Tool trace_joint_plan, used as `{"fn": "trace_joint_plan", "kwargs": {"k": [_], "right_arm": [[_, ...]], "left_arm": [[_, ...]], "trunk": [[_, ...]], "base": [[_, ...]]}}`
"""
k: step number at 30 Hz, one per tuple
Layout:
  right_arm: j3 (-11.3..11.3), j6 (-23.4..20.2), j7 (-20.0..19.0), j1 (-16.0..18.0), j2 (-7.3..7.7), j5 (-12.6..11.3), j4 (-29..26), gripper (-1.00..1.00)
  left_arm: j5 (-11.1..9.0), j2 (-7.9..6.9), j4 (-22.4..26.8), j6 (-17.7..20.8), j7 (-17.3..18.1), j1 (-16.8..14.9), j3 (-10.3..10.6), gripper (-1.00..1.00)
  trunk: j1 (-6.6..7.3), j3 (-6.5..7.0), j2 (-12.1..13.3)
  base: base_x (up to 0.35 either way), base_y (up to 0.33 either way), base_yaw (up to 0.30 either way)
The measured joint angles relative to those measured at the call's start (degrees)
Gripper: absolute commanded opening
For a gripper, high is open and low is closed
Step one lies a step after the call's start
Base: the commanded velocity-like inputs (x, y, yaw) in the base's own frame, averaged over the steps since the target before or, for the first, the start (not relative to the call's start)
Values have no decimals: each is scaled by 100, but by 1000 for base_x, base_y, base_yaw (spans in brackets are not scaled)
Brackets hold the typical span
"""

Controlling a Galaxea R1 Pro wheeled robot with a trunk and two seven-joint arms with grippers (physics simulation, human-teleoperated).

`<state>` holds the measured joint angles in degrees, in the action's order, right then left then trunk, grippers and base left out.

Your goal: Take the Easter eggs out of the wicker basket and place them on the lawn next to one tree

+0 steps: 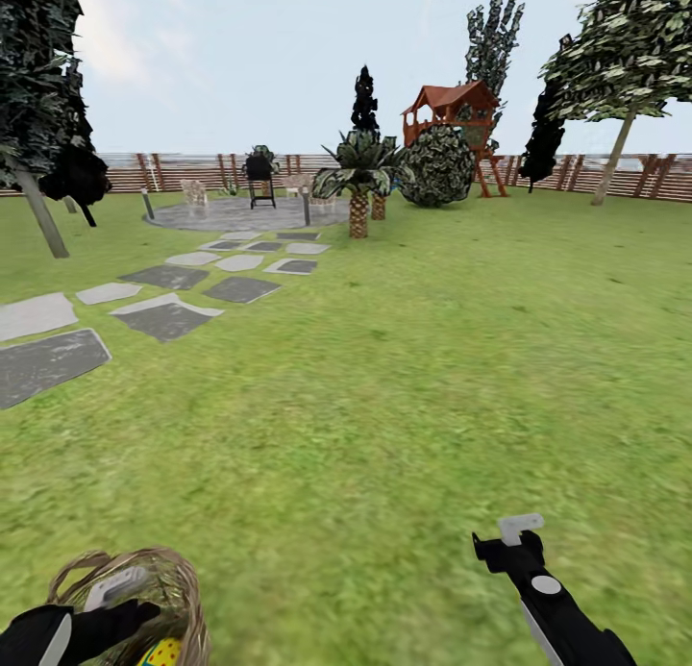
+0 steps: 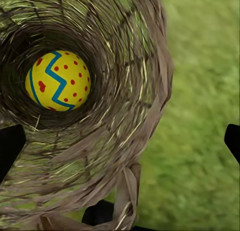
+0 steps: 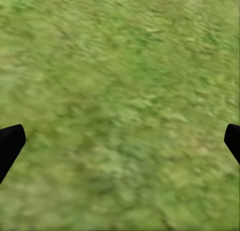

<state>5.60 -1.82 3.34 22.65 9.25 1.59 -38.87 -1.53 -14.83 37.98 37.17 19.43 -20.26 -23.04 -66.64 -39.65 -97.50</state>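
Outdoors: mottled lawn (image 1: 404,378), fence (image 1: 192,171) behind; both hands spread, left hand (image 2: 120,141) above wicker basket (image 2: 110,156), one Easter egg (image 2: 58,81) inside.

Flat, even daylight under a pale hazy sky (image 1: 240,61); no cast shadows on the lawn (image 1: 413,358). Grass beside the basket (image 2: 115,156) renders soft and smeared. The basket's inside is dim around the bright egg (image 2: 58,81).
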Motion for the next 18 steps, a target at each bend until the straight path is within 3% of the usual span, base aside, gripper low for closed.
{"fn": "trace_joint_plan", "kwargs": {"k": [18], "right_arm": [[-3,7,0,0,-7,8,-2,100]], "left_arm": [[-7,21,-8,-33,1,0,4,100]], "trunk": [[0,0,0]], "base": [[2,21,0]]}}
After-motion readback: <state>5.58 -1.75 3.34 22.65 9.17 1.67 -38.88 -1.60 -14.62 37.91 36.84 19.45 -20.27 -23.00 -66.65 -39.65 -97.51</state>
